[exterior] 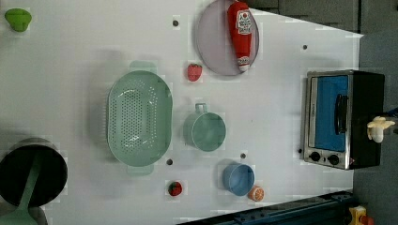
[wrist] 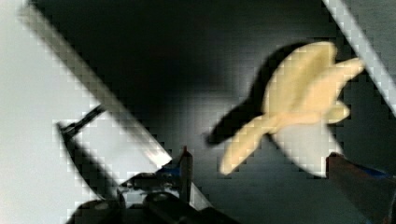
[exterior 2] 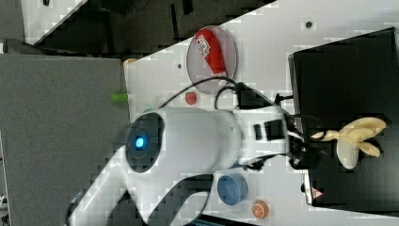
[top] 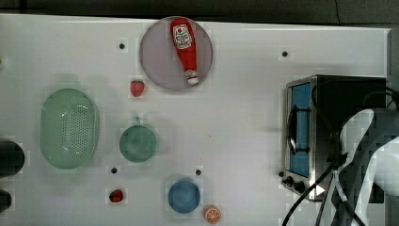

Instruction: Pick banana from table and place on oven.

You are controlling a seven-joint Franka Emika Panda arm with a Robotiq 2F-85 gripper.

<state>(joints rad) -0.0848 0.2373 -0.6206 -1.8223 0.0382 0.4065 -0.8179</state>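
One banana [exterior: 379, 128] lies on the oven's [exterior: 363, 98] black top in the left view. The right view shows it just beside the claw [exterior 2: 308, 149]. In the wrist view the claw's fingers [wrist: 186, 167] are spread, pinching nothing.

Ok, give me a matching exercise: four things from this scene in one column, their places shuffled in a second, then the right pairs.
Things:
1. banana
2. ketchup bottle
3. orange slice
4. strawberry

Places:
A. lying on the round plate
B. on the table, beside the blue cup
C. on the black top of the oven
D. on the table just off the plate's rim

Pairs: 1-C, 2-A, 3-B, 4-D
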